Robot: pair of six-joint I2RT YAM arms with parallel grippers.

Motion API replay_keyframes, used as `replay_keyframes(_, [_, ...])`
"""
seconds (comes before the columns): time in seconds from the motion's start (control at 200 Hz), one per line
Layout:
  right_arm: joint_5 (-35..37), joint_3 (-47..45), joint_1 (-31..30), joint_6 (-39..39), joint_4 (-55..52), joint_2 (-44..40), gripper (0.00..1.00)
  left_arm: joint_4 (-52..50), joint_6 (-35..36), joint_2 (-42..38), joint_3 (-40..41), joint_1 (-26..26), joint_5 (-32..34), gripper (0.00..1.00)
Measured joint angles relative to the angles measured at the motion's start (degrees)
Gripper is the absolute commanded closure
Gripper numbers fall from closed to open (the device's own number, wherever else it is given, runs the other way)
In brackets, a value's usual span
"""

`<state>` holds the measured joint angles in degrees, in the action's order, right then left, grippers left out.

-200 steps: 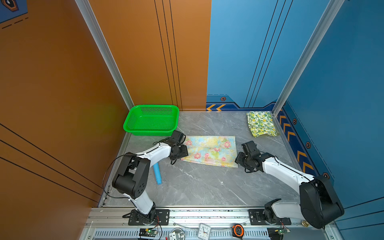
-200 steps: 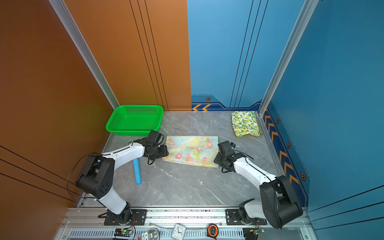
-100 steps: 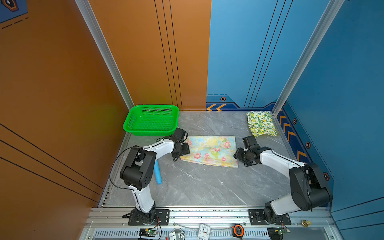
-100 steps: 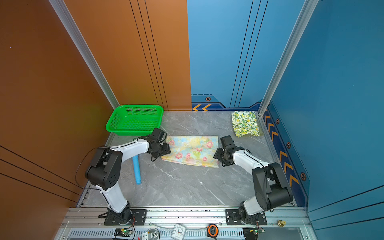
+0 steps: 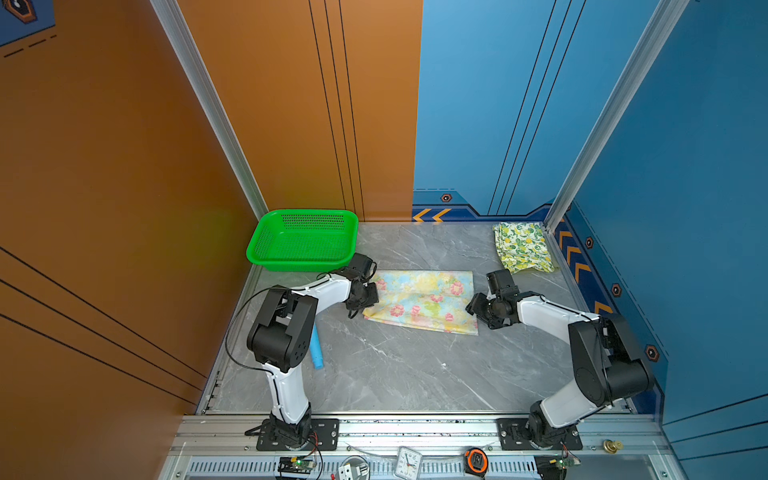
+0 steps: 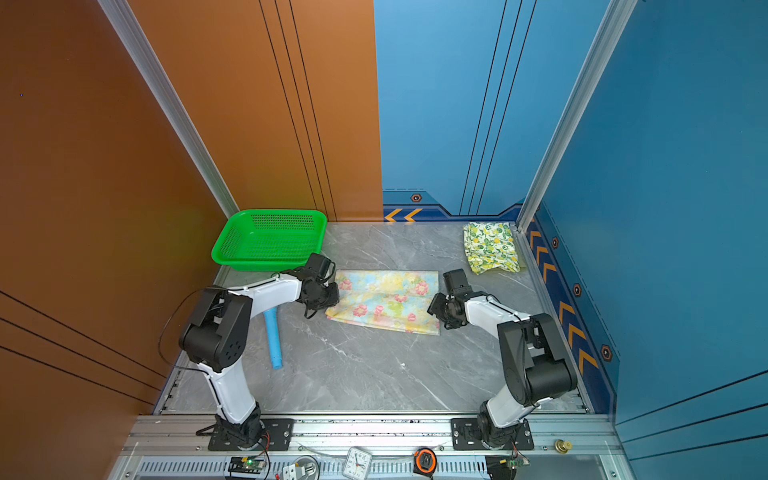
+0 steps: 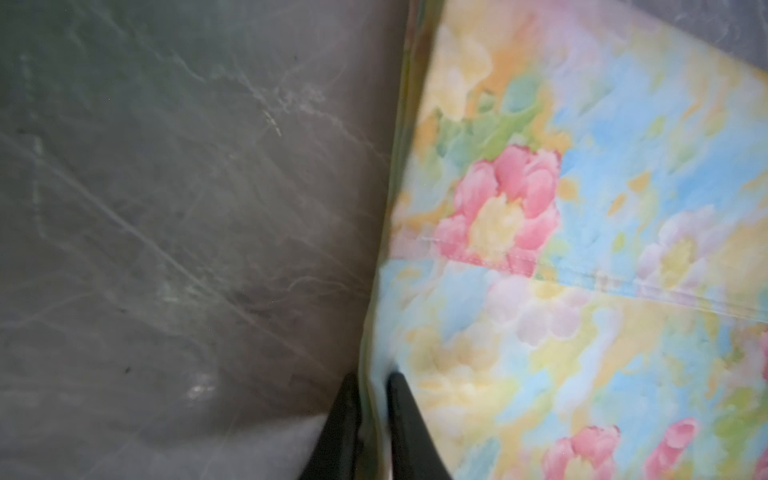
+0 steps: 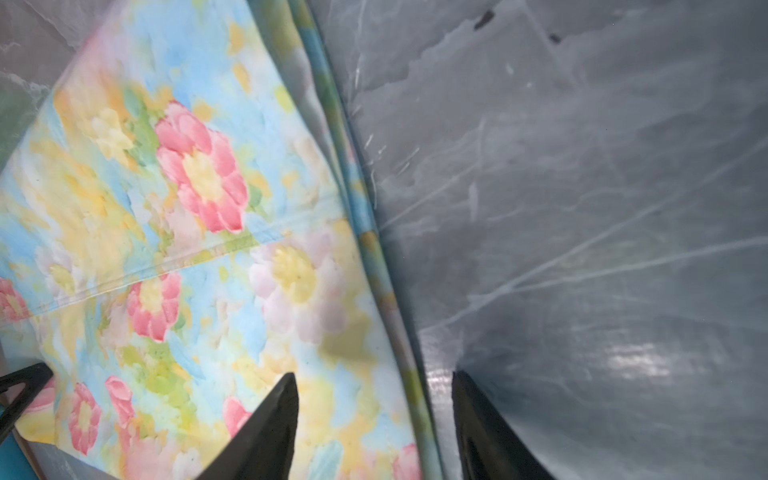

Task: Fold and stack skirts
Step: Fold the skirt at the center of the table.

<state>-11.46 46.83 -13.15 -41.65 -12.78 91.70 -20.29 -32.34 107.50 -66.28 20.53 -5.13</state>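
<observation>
Checking both top views first: floral skirt lies flat mid-worktop, a hem line across it, one arm at each short end. Lemon skirt sits folded in the far right corner, well apart. No olive skirt is visible. Basket stands just behind the left arm; toy lies beside that arm. Risk: a wide swing of the left arm could knock either.

Left wrist view: left jaws are closed on the floral skirt's edge, cloth pinched between the fingers. The bite looks shallow, right at the border. Risk: cloth slips out under a pull.

Right wrist view: right jaws stand open, one finger above the print, its partner over bare worktop, straddling a layered edge. Nothing is gripped there. Risks: closing may catch only the top layer, splitting the fold. Should the left side lift before this side closes, the skirt drags askew and the fold comes out crooked.
</observation>
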Motion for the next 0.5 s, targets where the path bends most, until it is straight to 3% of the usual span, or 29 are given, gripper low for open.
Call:
replay_keyframes(0.23, [-2.05,0.72,1.84,0.98,2.29,1.51,0.4,-0.87,0.81,0.24,-1.01,0.0,0.09,1.0])
replay_keyframes(0.496, [-2.29,2.12,3.04,1.42,4.76,3.85,0.5,-8.55,4.28,0.22,-6.86,1.77,5.38,1.0])
